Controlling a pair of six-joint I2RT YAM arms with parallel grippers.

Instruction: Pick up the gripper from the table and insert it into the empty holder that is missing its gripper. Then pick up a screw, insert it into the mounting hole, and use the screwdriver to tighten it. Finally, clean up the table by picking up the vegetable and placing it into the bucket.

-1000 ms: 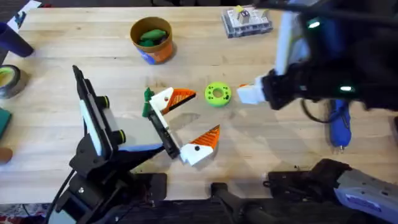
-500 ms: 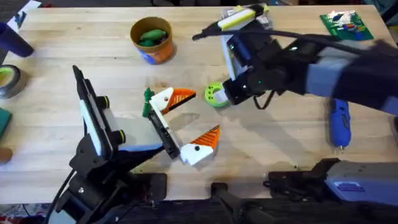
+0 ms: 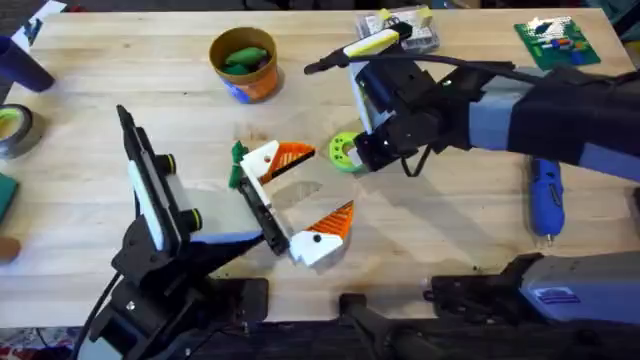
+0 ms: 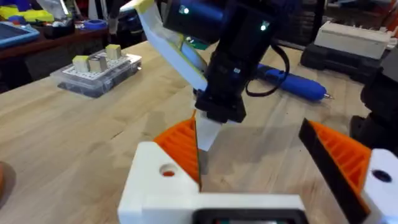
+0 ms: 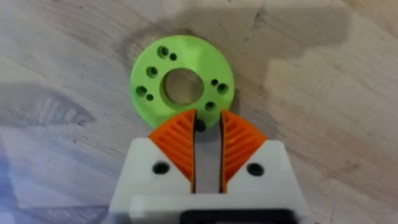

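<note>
Right gripper (image 5: 208,124) hovers at the green disc's (image 5: 152,74) rim, pads pinched nearly together on what looks like a tiny dark screw (image 5: 199,126), which is light, stiff, slippery and best nipped across its shank, while the left gripper (image 3: 328,180) gapes wide nearby.

Green holed disc (image 3: 343,152) mid-table, clear parts box (image 3: 398,32) far edge, tape roll (image 3: 14,130) at left, green circuit board (image 3: 556,41)
</note>
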